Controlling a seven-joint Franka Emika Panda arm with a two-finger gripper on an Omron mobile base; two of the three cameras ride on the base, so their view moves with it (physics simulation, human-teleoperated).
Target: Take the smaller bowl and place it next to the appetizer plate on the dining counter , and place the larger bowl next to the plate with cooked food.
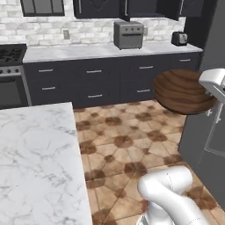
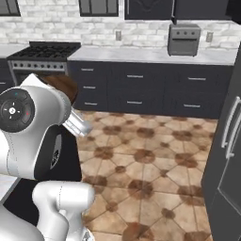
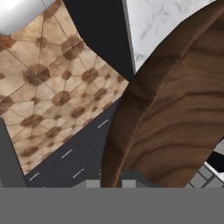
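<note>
Wooden bowl (image 1: 183,91) rides mid-air at 3 o'clock above the tiled floor (image 1: 123,145), fingers (image 3: 116,183) pinched shut on its rim for carrying. Marble table (image 1: 37,162) at 8 o'clock.

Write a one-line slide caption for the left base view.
The arm carries the smaller bowl aloft over the tiled floor, with the dining counter at lower left.

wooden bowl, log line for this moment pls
smaller bowl | clamped in shut jaws, carried above tiled floor | dining counter at left | not yet placed
</note>
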